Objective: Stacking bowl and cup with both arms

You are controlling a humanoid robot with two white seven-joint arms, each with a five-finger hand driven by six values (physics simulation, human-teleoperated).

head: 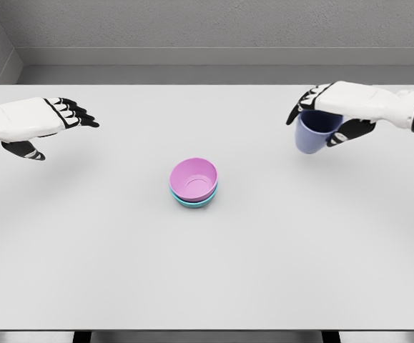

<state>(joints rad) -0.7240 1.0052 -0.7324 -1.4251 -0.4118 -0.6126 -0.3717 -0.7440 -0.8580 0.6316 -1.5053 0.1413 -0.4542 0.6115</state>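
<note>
A smooth, glossy pink bowl (193,179) sits nested in a shallow teal bowl (192,201) at the middle of the matte white table (207,286). The right hand (329,113) grasps a rounded lavender-blue cup (315,133) above the table's right side. The left hand (38,121) hangs relaxed, fingers extended, at the left. Grey textured walls (207,25) stand behind.

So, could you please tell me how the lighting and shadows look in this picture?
Head view: soft, even light, no glare on the white table; faint diffuse shadows beneath the pink bowl, the left hand and the right hand holding the blue cup; everything sharp, no visible blur.
</note>
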